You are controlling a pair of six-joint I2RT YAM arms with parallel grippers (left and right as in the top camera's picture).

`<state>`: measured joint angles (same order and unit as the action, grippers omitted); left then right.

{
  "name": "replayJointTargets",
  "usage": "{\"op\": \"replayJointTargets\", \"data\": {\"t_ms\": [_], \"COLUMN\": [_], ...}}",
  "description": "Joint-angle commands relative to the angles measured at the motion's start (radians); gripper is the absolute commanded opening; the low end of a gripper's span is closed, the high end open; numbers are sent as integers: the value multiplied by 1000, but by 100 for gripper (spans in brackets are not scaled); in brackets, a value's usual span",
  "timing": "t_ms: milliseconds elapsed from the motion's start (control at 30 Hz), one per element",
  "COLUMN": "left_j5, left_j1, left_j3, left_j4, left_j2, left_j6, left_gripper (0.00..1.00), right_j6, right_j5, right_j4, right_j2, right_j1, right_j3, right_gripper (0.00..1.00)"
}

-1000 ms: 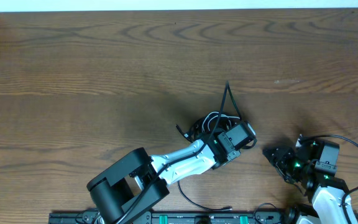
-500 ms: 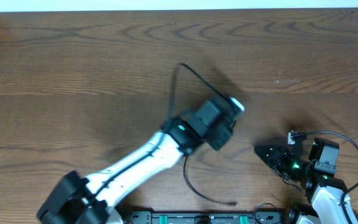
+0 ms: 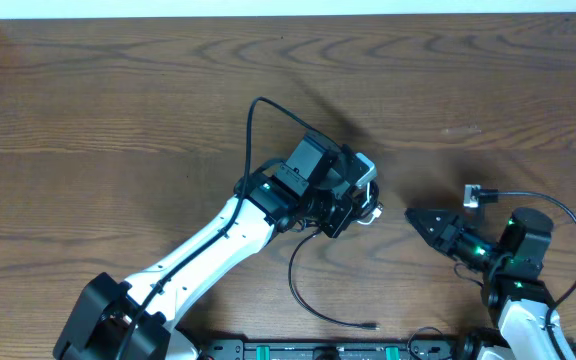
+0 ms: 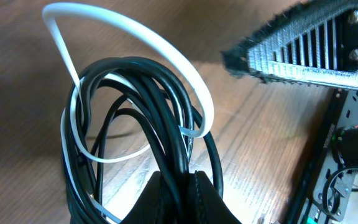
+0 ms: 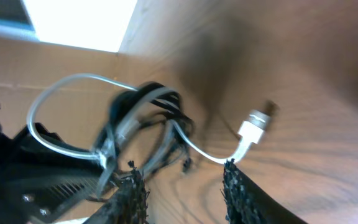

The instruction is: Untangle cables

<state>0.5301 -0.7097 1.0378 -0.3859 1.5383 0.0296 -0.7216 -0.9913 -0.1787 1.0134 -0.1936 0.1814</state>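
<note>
The cables [image 3: 298,275] are a bundle of thin black cords with one whitish strand [image 4: 135,25]. My left gripper [image 3: 360,205] holds the bundle near the table's middle, shut on the black cords [image 4: 166,124], which run between its fingers [image 4: 201,199]. One black cord trails toward the front, ending in a small plug [image 3: 369,325]. My right gripper [image 3: 415,216] points left at the bundle from a short way off. Its jaws are open with only wood between the fingertips [image 5: 238,186]. The whitish strand's plug [image 5: 252,132] lies just beyond them.
A black rail with green parts [image 3: 318,352] runs along the front edge. The right arm's own thick black wire [image 3: 558,215] loops at the far right, with a small connector [image 3: 471,196] at its end. A pale wall borders the table's back edge [image 3: 268,8].
The left arm has swung round and carried the bundle slightly back and left; one black cord now trails to the front. The right gripper has moved up and left toward the bundle.
</note>
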Motion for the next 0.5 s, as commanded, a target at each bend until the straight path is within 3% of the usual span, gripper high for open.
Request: {"op": "replayJointTargets", "data": {"t_ms": [0,200,467], "left_j5": [35,34,35], "left_j1": [-16,-16,-16], "left_j3": [-2,-2,-2], "left_j4": [1,-6,-25], "left_j2": [-3,-3,-3], "left_j6": [23,23,23], "left_gripper": [8,8,7], "right_j6": [-164,-277,-292], "right_j5": [95,326,473], "right_j4": [-105,-207,-191], "right_j2": [0,0,1], "right_j1": [115,324,436], "right_j3": [0,0,0], "right_gripper": [42,44,41]}}
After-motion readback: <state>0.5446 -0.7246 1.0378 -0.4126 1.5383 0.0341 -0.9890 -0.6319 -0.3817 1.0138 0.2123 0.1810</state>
